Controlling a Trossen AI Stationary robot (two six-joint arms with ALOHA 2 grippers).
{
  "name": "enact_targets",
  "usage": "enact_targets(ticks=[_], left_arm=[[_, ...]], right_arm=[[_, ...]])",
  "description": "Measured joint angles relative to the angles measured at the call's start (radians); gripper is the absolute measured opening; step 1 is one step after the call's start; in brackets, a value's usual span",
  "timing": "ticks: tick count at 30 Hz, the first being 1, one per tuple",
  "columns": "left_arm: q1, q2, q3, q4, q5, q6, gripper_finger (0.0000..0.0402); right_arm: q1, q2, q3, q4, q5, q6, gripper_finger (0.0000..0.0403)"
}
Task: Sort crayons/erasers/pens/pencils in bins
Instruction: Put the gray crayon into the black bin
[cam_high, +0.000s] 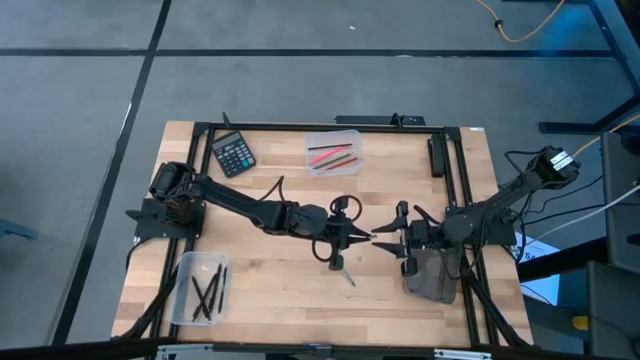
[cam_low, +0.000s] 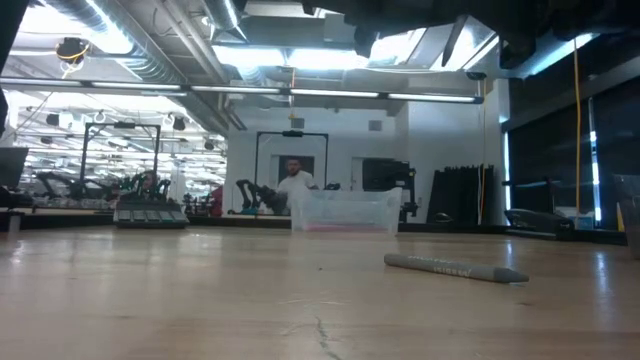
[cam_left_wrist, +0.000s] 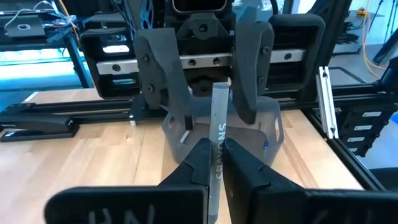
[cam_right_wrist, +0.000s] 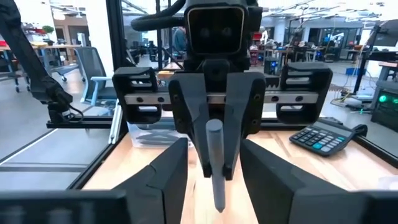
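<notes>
A grey crayon (cam_left_wrist: 219, 134) hangs over the table's middle, with my left gripper (cam_high: 364, 236) shut on it. The crayon stands roughly upright in front of my right gripper (cam_high: 384, 238). That gripper is open, and its fingers (cam_left_wrist: 250, 74) stand on either side of the crayon without touching it. A second grey crayon (cam_low: 455, 268) lies flat on the wood just nearer than the grippers. A clear bin (cam_high: 333, 152) at the far middle holds red, pink and green sticks. Another clear bin (cam_high: 200, 288) at the near left holds black sticks. A dark grey bin (cam_high: 432, 276) sits under my right arm. My left gripper pinches the grey crayon's wrapped shaft (cam_left_wrist: 217, 163) between its two fingers. The fingers come about level from the table's left and lie across the crayon. The crayon sticks out above and below the fingertips and is lifted clear of the table.
A black calculator (cam_high: 233, 153) lies at the far left. A black metal frame (cam_high: 440, 150) runs round the wooden top. Bare wood lies between the near-left bin and the loose crayon.
</notes>
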Motion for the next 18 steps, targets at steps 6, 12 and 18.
enact_targets(ticks=[6,12,18], left_arm=[[-0.005,0.000,0.000,0.000,0.001,0.000,0.0024],[-0.004,0.000,0.000,0.000,-0.001,0.000,0.0028],[-0.003,0.000,0.000,-0.006,-0.006,0.000,0.0017]], right_arm=[[0.000,0.000,0.000,0.007,0.000,-0.002,0.0119],[-0.023,0.001,0.000,0.007,-0.037,-0.003,0.0069],[-0.075,0.023,0.000,0.009,-0.102,0.022,0.0054]])
